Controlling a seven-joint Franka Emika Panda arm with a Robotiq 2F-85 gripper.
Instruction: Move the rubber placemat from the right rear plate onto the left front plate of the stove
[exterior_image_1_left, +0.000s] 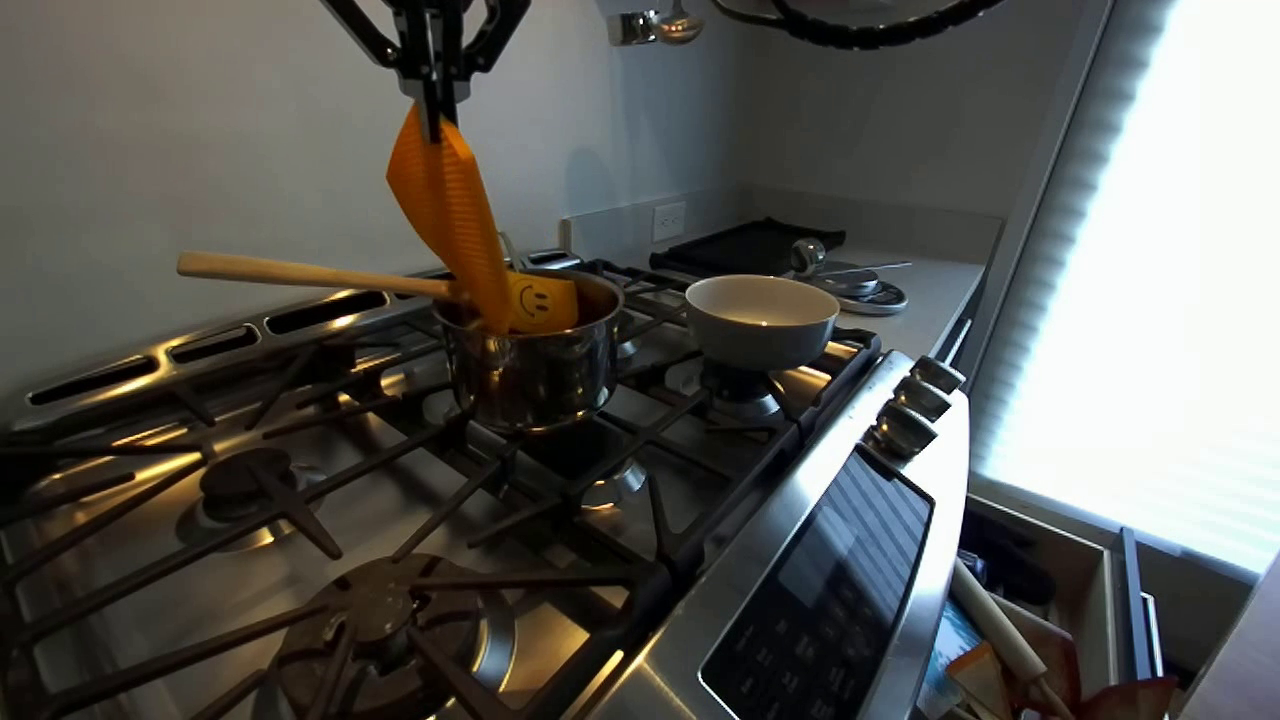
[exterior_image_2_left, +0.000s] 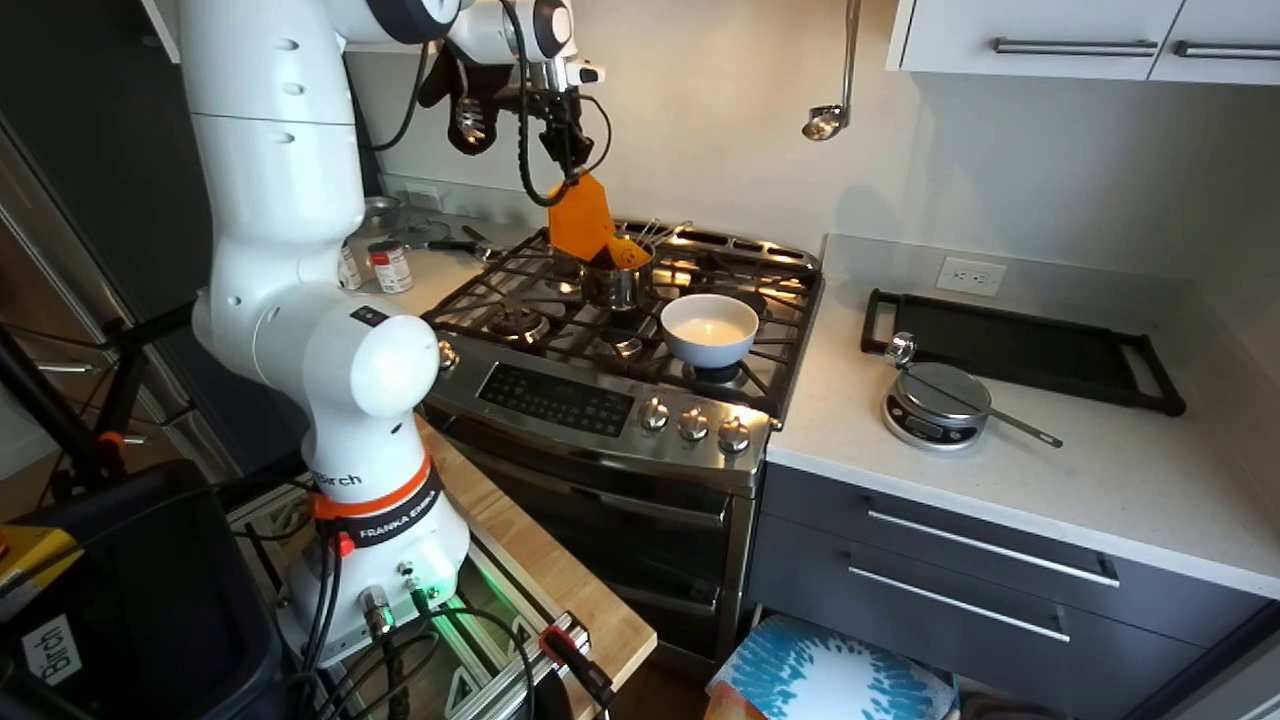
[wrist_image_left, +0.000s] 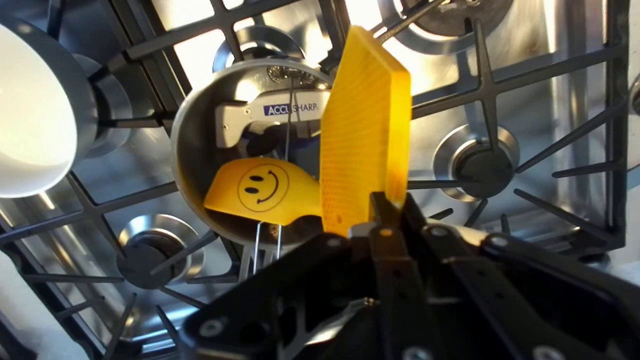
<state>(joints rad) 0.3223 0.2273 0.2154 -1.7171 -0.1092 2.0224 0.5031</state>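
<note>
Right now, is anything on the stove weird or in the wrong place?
Yes, one thing: a pale tool marked ACCUSHARP sits inside the metal pot, near the smiley yellow utensil. Pots are mostly for cooking, and that looks like a sharpener, so it seems odd there.

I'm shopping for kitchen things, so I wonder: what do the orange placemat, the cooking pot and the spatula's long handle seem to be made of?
Orange placemat: probably rubber or silicone, fairly matte, given its finely ribbed face.
Cooking pot: polished metal, likely stainless steel, judging by mirror-like reflections.
Spatula's handle: apparently wood, smooth-looking, from its light tan color.
</note>
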